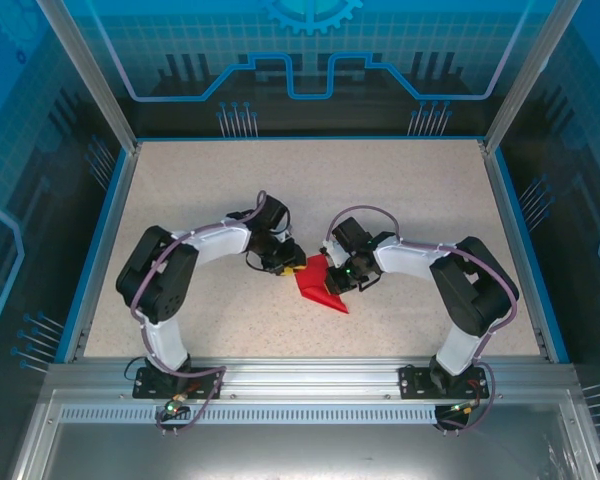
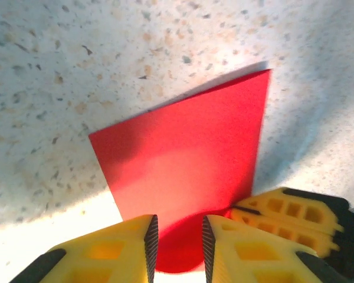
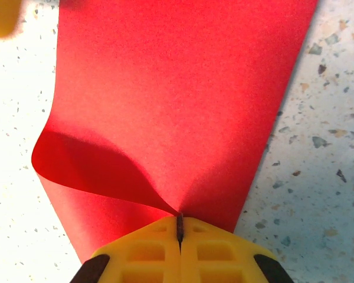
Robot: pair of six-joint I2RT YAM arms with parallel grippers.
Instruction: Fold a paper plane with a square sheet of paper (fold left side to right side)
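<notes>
From above, the square sheet of paper point(image 1: 320, 288) lies folded and red on the speckled table point(image 1: 410, 200), mid-table between my left claw point(image 1: 292, 267) and my right claw point(image 1: 330, 272), though that view hides how either pair of jaws stands. My left wrist camera shows my left claw point(image 2: 177, 239) slightly parted, the sheet's curled near edge lying beyond the empty gap. My right wrist camera shows my right claw point(image 3: 179, 227) closed tight, pinching the sheet's near edge where a curl bulges up on the left.
</notes>
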